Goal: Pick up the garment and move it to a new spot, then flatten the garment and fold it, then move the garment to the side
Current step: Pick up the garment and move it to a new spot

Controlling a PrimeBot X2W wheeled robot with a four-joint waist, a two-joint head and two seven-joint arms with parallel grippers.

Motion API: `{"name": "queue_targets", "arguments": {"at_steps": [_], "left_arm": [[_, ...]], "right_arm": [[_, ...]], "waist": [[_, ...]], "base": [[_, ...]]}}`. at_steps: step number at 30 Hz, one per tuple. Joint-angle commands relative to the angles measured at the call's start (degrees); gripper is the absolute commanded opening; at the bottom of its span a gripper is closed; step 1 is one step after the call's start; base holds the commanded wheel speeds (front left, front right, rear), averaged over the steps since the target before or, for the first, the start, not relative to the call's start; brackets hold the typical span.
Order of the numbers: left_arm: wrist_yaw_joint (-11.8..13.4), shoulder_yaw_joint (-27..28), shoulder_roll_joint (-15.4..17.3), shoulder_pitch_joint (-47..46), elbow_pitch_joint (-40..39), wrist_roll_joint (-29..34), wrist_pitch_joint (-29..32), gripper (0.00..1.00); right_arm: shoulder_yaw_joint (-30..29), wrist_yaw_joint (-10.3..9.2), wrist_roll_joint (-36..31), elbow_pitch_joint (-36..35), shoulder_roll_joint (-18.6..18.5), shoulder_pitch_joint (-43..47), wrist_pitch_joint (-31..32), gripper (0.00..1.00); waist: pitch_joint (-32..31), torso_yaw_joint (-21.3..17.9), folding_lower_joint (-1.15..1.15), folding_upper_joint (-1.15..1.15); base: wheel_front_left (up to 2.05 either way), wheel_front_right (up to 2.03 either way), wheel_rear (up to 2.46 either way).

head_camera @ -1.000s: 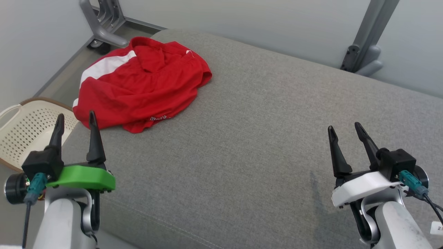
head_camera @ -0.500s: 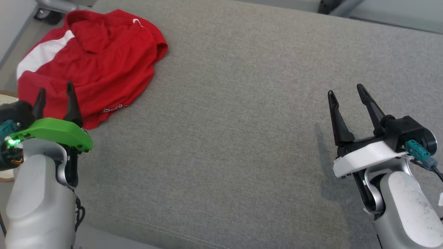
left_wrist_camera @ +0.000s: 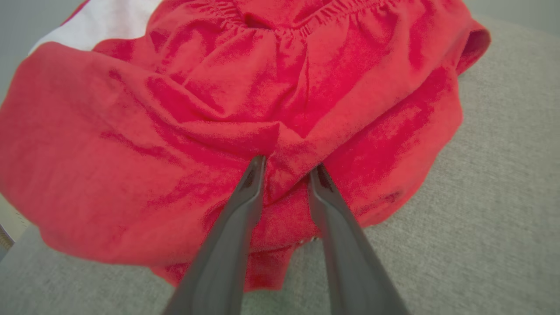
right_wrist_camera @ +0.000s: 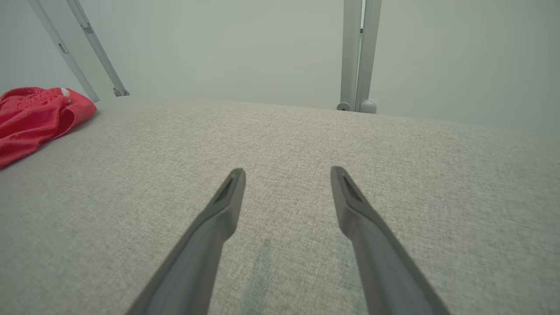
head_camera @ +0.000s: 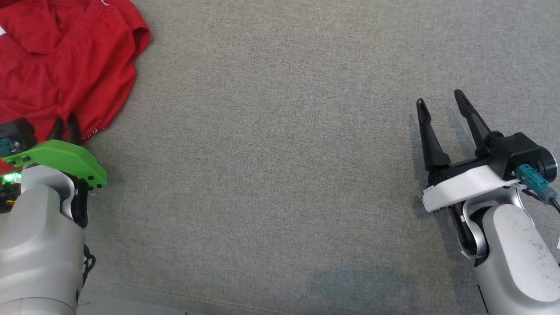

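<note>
The red garment [head_camera: 65, 65] lies crumpled at the far left of the grey fabric surface [head_camera: 271, 157]. In the left wrist view the garment [left_wrist_camera: 175, 109] shows a white stripe at its top left and a gathered waistband. My left gripper [head_camera: 64, 127] is pressed into its near edge. Its fingers [left_wrist_camera: 251, 183] have drawn in on a raised fold of red cloth, and the left gripper [left_wrist_camera: 288, 165] pinches that fold. My right gripper [head_camera: 439, 98] is open above bare surface at the right, far from the garment [right_wrist_camera: 35, 113]. Nothing lies between the right gripper [right_wrist_camera: 286, 173] fingers.
The grey surface [right_wrist_camera: 280, 140] stretches wide between the two arms. Behind its far edge stand a grey metal post [right_wrist_camera: 358, 57] and slanted frame bars [right_wrist_camera: 94, 48] against a pale wall.
The head camera has tilted down, shifting the whole picture. My left gripper moved forward onto the garment's near edge and its fingers drew together on a fold. The right gripper stayed open.
</note>
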Motion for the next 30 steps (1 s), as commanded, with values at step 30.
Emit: {"name": "queue_targets", "arguments": {"at_steps": [30], "left_arm": [[6.64,-5.41,-0.94,23.17,-49.31,11.21,-1.05,0.00]], "right_arm": [[-6.11,0.00,1.00,2.81,4.37,7.28,-3.41,1.00]], "waist": [[-14.55,-4.10,-0.01,0.00]], "base": [[0.00,0.00,0.00]]}}
